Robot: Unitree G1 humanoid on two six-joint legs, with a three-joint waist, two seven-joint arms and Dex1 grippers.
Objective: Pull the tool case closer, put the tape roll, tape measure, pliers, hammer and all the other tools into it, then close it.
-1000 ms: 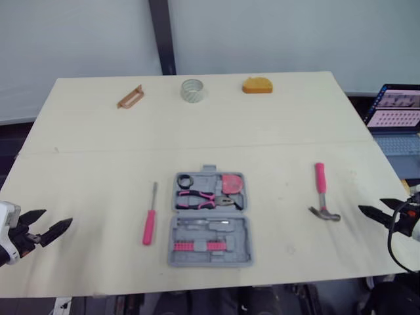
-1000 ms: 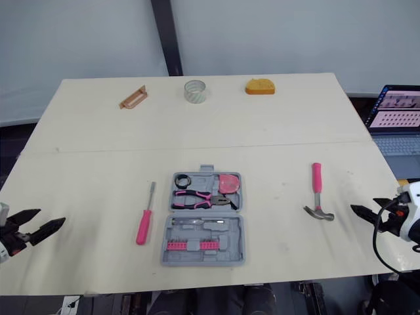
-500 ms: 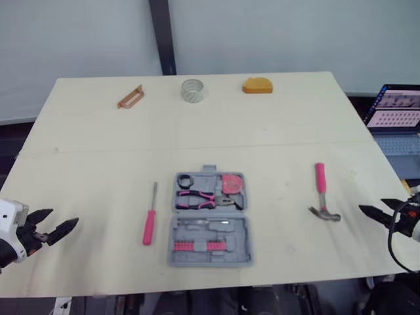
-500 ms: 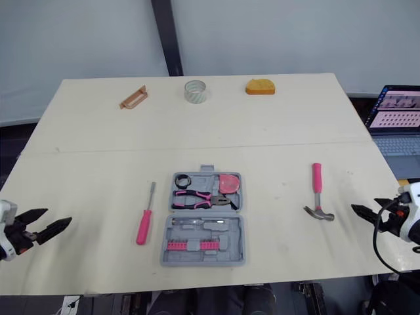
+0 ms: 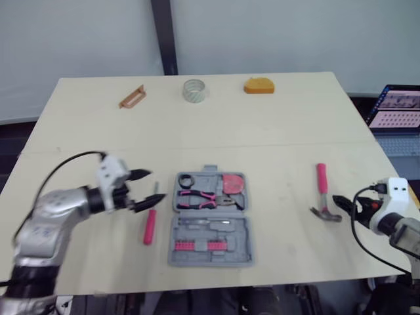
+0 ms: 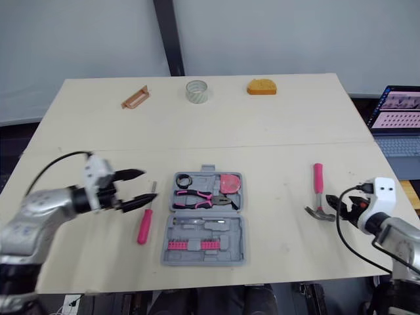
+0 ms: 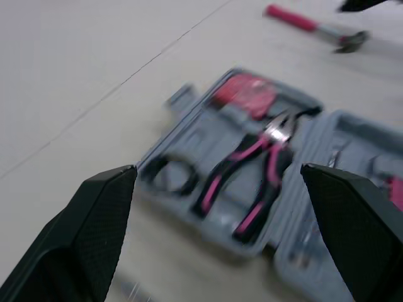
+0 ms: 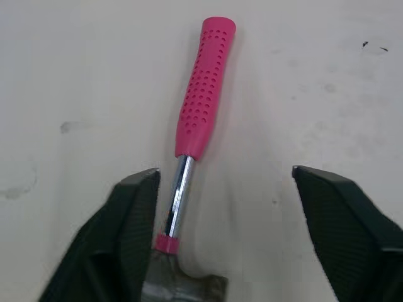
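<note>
On the pale table (image 5: pixel 275 125), the open case (image 5: pixel 210 220) lies just ahead of the left gripper's (image 5: pixel 156 188) spread fingers, the screwdriver (image 5: pixel 150 226) below them, while the hammer (image 8: pixel 200 119) lies just ahead of the right gripper's (image 8: pixel 225 171) parted fingers, head nearest, handle running straight away

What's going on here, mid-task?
Tool packing, partway done. The tool case lies open mid-table with pliers in it. The left gripper hovers open over the screwdriver beside the case. The right gripper is open at the head end of the hammer. Neither holds anything. A clear tape roll and an orange object sit at the far edge.
</note>
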